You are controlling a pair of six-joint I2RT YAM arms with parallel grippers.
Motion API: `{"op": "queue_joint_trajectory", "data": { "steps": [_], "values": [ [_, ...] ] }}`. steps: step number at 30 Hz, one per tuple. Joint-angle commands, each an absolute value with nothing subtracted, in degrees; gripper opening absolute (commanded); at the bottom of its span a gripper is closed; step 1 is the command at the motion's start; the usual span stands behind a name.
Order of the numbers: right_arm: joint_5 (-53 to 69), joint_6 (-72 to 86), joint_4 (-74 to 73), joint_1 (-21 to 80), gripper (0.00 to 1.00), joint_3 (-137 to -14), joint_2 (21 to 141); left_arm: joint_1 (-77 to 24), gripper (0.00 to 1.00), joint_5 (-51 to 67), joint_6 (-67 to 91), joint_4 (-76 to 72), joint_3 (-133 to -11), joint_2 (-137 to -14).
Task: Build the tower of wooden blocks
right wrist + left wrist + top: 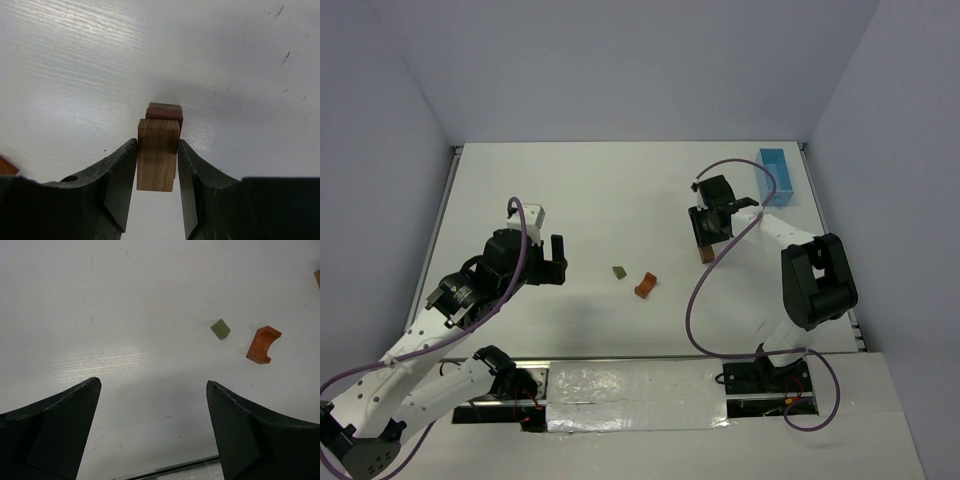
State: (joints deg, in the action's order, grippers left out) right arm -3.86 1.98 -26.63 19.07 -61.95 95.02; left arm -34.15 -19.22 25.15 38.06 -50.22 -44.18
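My right gripper (157,160) is shut on a brown wood block (157,154), held over a small stack with a dark red block (165,113) and a tan one beneath. In the top view this stack (703,244) stands at the right of the table under the right gripper (712,222). A small olive-green block (619,271) and an orange arch block (645,285) lie loose mid-table; both show in the left wrist view, green (220,329) and orange (263,344). My left gripper (154,405) is open and empty, left of them (552,262).
A light blue rectangular tray (776,176) stands at the far right back. The table's front edge (165,470) runs just below the left fingers. Purple cables loop over both arms.
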Motion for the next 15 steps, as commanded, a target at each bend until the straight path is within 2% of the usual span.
{"op": "queue_joint_trajectory", "data": {
  "steps": [1, 15],
  "values": [
    [-4.1, 1.3, -26.8, 18.7, 0.45, -64.5, 94.9, -34.0, 1.0, -18.9, 23.4, 35.8, -50.0, -44.1],
    [-4.5, 1.0, -26.9, 18.6, 0.44, -64.6, 94.7, -34.0, 0.99, -18.8, 23.5, 35.7, -49.9, -44.0]
  ]
}}
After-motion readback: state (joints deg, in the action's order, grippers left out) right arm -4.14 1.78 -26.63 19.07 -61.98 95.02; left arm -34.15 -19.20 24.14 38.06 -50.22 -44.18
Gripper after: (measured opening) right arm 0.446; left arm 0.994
